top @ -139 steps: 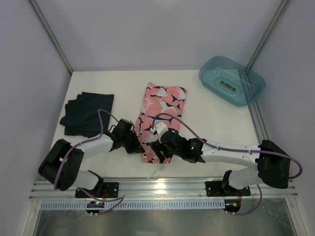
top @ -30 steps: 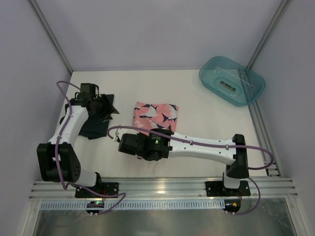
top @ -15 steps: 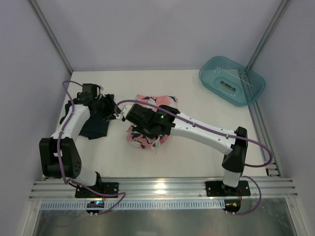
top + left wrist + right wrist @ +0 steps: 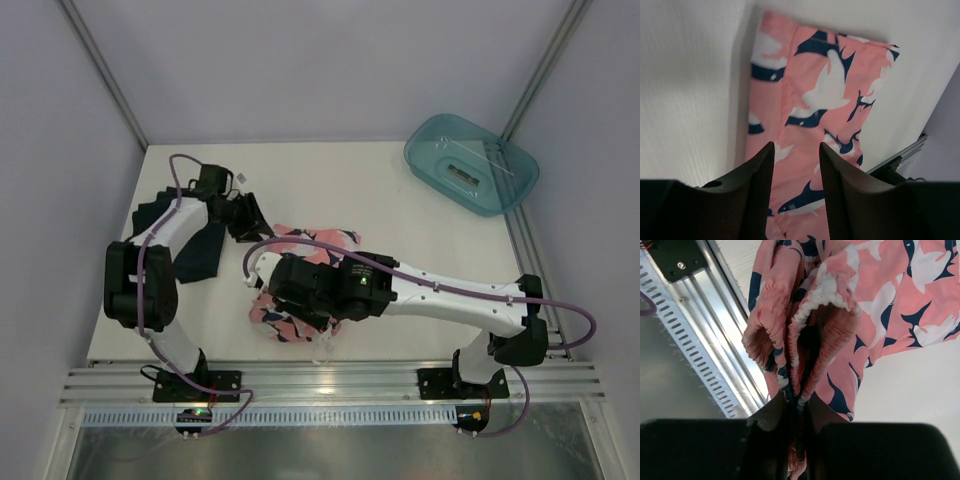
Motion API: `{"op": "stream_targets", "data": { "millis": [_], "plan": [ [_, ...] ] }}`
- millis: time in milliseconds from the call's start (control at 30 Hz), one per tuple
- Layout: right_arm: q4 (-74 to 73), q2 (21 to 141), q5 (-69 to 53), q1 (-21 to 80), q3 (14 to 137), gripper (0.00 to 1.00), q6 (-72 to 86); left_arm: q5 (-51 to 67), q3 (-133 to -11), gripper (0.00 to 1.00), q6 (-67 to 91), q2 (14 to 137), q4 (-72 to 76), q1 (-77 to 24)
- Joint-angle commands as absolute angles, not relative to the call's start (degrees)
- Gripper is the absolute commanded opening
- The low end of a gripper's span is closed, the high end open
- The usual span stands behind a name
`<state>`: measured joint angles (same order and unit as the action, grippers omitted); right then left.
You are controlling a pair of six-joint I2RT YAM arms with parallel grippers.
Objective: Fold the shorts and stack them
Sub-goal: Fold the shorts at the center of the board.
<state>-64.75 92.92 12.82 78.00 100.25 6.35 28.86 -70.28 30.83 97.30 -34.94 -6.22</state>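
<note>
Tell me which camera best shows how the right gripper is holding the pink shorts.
The right wrist view: the right gripper is shut on the bunched waistband of the pink shorts. From the top external view the right arm covers the grip. The left wrist view shows only flat pink cloth beyond the open left gripper.

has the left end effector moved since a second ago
Yes. The left end effector has shifted right, toward the teal tub, from over the dark shorts to the pink shorts.
</note>
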Motion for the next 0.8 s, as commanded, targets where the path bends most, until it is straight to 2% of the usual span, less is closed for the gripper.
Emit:
{"op": "stream_targets", "data": {
  "millis": [0,167,467,767],
  "plan": [
    [-64.42,91.32,14.76,79.98,97.56,0.04,11.6,32.34,-72.42,0.43,28.04,97.99,-29.98,-12.62],
    [-63.02,90.18,15.56,81.39,94.4,0.04,13.36,32.17,-80.06,0.41,23.91,105.54,-30.59,-20.12],
    [-61.17,88.5,16.43,78.4,96.67,0.04,7.48,24.35,-81.21,0.4,24.08,118.28,-30.76,-25.49],
    [-59.15,89.65,14.34,69.44,99.41,0.04,-2.98,23.38,-78.4,0.4,25.66,119.89,-27.51,-27.24]
  ]
}}
